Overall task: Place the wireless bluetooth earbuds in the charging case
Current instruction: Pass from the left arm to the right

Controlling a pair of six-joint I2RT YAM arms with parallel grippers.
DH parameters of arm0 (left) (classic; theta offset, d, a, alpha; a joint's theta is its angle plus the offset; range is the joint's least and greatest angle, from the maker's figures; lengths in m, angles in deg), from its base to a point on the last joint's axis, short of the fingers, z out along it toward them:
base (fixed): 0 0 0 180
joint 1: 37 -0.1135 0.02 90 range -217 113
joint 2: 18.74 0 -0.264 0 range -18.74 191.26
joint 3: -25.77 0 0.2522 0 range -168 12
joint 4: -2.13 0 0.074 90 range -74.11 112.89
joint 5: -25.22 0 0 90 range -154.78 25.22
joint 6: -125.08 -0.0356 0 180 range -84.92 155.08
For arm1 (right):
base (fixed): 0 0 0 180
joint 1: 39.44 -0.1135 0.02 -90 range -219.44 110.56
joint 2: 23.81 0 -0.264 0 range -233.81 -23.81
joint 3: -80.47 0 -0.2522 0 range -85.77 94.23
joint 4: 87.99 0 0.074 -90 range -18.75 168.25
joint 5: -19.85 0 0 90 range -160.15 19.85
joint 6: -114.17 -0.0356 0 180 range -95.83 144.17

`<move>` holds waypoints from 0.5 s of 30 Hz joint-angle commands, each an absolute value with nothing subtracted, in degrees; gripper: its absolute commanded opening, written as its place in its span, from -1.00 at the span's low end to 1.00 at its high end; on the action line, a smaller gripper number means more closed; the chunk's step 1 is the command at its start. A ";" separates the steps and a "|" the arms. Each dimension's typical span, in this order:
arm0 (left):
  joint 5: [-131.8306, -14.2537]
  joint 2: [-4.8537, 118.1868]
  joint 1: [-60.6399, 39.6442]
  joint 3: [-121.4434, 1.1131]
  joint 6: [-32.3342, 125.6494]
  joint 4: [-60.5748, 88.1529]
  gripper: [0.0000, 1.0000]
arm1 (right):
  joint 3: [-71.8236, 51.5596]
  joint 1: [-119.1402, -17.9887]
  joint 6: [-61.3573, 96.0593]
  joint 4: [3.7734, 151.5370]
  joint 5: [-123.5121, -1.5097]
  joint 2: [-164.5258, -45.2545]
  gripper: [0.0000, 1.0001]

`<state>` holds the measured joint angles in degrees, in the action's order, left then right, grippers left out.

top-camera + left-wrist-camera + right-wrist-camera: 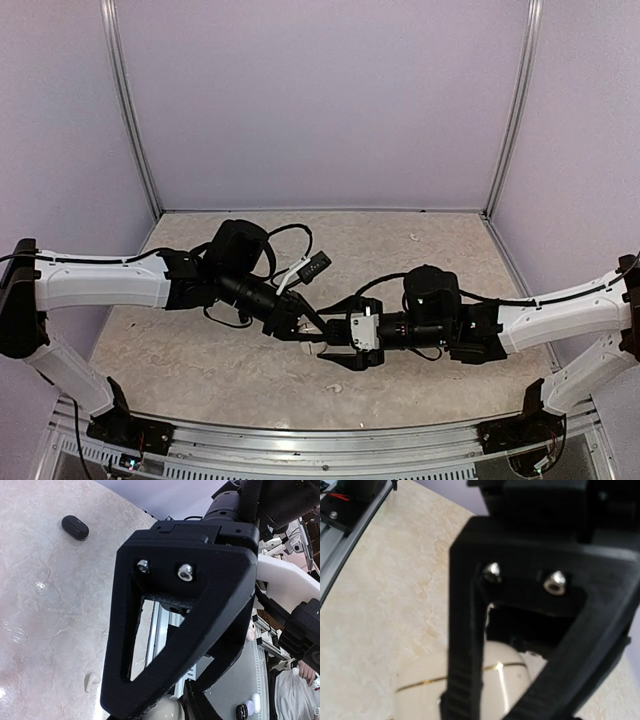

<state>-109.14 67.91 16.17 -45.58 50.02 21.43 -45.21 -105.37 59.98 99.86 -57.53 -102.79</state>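
At tabletop (200,350) centre arms meet: left end effector (167,707) narrow, pinching cream charging case (505,680); right end effector (335,352) over same case, fairly wide. White earbud on table; black pebble (75,527) well apart, possibly bud or spare case. Advice: brace case firmly, pry lid at gold seam.

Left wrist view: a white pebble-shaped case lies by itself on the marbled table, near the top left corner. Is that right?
Not quite. The pebble-shaped case is black, not white, as the left wrist view shows. The rest holds: it lies by itself on the marbled table, near the top left corner.
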 commanded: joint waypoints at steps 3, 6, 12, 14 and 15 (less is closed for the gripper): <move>-110.57 68.80 16.97 -47.15 49.67 17.87 -0.43 | -44.92 -107.02 60.82 102.87 -54.94 -102.31 0.39; -110.66 69.04 17.02 -47.14 49.67 17.74 -0.40 | -45.48 -107.11 60.55 104.14 -54.24 -101.78 0.43; -110.48 69.31 16.93 -47.15 49.62 17.65 -0.31 | -45.37 -107.11 59.83 104.19 -54.97 -101.82 0.23; -110.39 69.32 16.80 -47.15 49.71 17.65 -0.27 | -45.71 -107.11 59.63 104.94 -55.56 -101.64 0.23; -110.33 69.40 16.73 -47.15 49.76 17.65 -0.26 | -45.81 -107.11 59.48 105.20 -55.90 -101.60 0.22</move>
